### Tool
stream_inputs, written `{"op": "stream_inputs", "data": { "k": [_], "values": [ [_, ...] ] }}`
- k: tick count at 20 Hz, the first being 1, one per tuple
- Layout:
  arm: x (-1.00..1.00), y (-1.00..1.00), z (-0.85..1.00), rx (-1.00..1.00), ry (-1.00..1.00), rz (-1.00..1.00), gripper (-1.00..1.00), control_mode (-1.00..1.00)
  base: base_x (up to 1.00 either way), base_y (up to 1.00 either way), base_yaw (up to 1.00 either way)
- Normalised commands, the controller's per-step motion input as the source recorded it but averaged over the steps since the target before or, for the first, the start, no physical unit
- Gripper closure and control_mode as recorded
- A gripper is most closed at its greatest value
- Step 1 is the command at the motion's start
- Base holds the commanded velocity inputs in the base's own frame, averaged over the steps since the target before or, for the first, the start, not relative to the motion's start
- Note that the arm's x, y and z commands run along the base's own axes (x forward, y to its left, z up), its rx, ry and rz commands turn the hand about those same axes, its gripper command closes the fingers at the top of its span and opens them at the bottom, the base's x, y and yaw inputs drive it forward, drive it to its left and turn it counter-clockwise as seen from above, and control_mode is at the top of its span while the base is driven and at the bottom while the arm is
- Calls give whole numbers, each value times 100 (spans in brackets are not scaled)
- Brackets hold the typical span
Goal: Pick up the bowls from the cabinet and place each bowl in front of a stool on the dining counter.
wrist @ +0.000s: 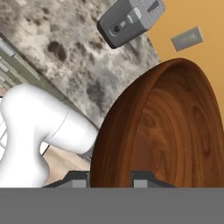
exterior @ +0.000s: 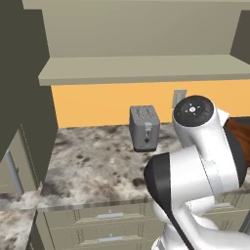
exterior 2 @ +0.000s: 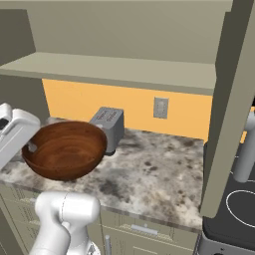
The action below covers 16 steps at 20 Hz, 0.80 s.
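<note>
Step in hand, as I judge it: carry the wooden bowl (exterior 2: 65, 149) away from the cabinet (exterior 2: 119, 69) & over to the dining counter. To do it well: keep the wrist level so the bowl doesn't swing or tip, lift clear of the toaster (exterior 2: 109, 127) before turning the base, and keep the rim pinch steady, since a thin wall can slip w/ any jerk. Swing slow; the bowl is wide and sticks out past the arm.

End effector (wrist: 110, 178): narrow, pinching the bowl's rim, one finger each side of the wall in the hand view. The bowl extends straight out from the fingertips, mouth facing right in that view.

Rel. to the toaster: the bowl hangs in the air just in front of it, above the stone table (exterior 2: 154, 174), below the cabinet's shelf board. The wall outlet (exterior 2: 160, 107) sits behind the toaster, to its right in the right base view.
</note>
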Motion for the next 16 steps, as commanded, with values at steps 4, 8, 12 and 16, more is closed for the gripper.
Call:
{"op": "stream_inputs", "data": {
  "k": [4,8,12,16],
  "values": [
    [0,0,-11,0,2,0,100,-100,0,0,0],
    [0,0,-1,0,0,0,100,-100,0,0,0],
    [-6,0,-2,0,0,0,100,-100,0,0,0],
    [0,0,0,0,0,0,100,100,-53,-18,0]
  ]
}}
